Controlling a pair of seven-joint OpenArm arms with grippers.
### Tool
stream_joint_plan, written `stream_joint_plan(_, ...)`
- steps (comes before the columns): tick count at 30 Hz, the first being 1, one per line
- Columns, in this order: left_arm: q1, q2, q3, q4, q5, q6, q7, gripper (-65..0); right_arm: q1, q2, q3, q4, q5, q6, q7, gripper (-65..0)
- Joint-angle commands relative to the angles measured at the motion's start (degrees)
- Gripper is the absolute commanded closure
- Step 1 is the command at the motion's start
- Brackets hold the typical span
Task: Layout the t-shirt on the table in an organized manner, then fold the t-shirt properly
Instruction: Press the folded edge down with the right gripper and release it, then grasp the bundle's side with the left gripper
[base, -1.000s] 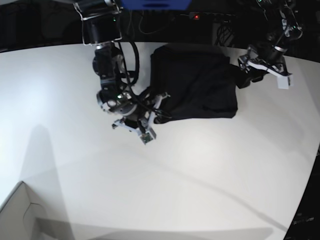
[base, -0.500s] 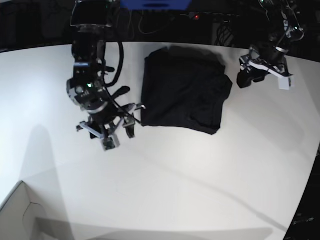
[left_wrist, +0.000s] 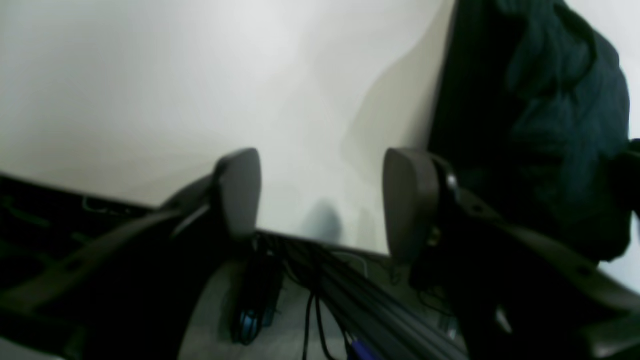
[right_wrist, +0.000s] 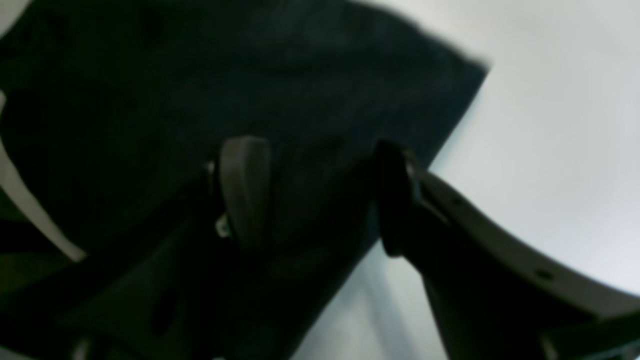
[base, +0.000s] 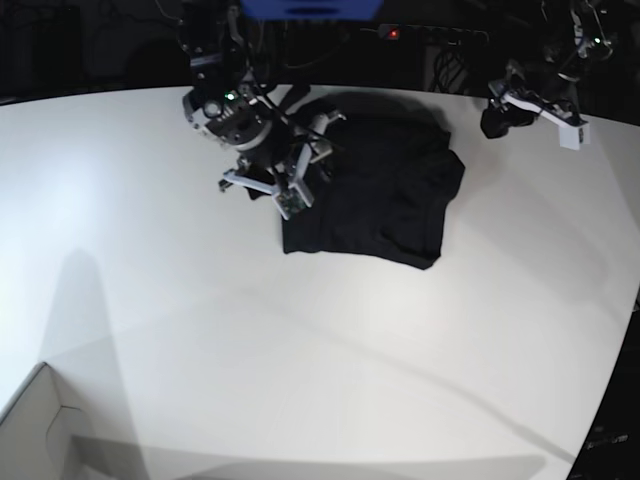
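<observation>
A black t-shirt is lying folded on the white table. The right gripper is hovering over the shirt's edge, jaws spread and holding nothing. The left gripper is hanging beside the shirt, jaws parted, also holding nothing.

Dark room behind the tabletop; small red indicator light at 12 o'clock, white cardboard box corner at 7 o'clock
</observation>
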Motion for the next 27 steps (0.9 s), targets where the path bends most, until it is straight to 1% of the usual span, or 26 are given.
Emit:
stream_joint_plan(1,0.1,-0.5,-0.3,1.7,-0.8,-0.4,-1.0,-37.5,-0.2,-0.2,0.0,-0.1,0.5,0.2,1.1,-33.4)
stream_joint_plan(4,0.1,-0.1,-0.3,4.3,-0.9,-0.4,-1.0,-37.5,-1.7,1.5,-0.1,-0.8,0.5,0.2,1.3,-33.4)
stream_joint_plan(7,-0.3,0.1,-0.2,7.6,-0.9,-0.4,-1.0,-37.5,-3.2,1.8,0.0,-0.2,0.5,0.2,1.4,-33.4)
stream_joint_plan(10,-0.5,1.7,-0.2,10.9,-0.9,-0.4,-1.0,-37.5,-4.6,3.5,0.3,3.9,0.5,0.2,1.4,-33.5)
stream_joint_plan(12,-0.9,2.5,0.1,12.3,-1.0,-0.4,-1.0,-37.5,-5.4,4.0,0.3,7.9,0.5,0.2,1.4,-33.5)
stream_joint_plan(13,-1.5,3.2,0.1,12.7,-1.5,-0.4,-1.0,-37.5,-5.7,4.2,0.3,9.7,0.5,0.2,1.4,-33.6)
stream_joint_plan(15,-2.7,4.9,0.2,12.8,-4.6,-0.4,-0.9,-37.5,-6.1,4.2,0.5,12.9,0.4,0.2,1.4,-33.6)
stream_joint_plan(17,-3.7,6.1,0.4,12.8,-8.1,-0.3,-0.9,-37.5,-6.6,4.3,2.2,14.9,0.4,0.2,1.4,-33.6)
stream_joint_plan(19,-4.8,6.4,2.7,12.4,-10.1,0.3,-0.9,-37.5,-7.1,4.1,3.6,15.7,0.4,0.2,1.4,-33.6)
stream_joint_plan(21,-6.3,6.3,5.8,12.0,-9.4,0.3,-0.9,-37.5,-7.1,4.1,4.5,15.7,0.4,0.2,1.4,-33.6)
stream_joint_plan(25,-7.0,6.7,9.6,10.8,-5.2,0.7,-0.9,-37.5,-7.3,4.1,5.8,15.8,0.4,0.2,1.4,-33.6)
stream_joint_plan(27,-6.9,6.8,10.3,9.2,-3.6,3.4,-1.0,-37.5,-7.3,4.2,5.8,15.8,0.4,0.2,1.4,-33.6)
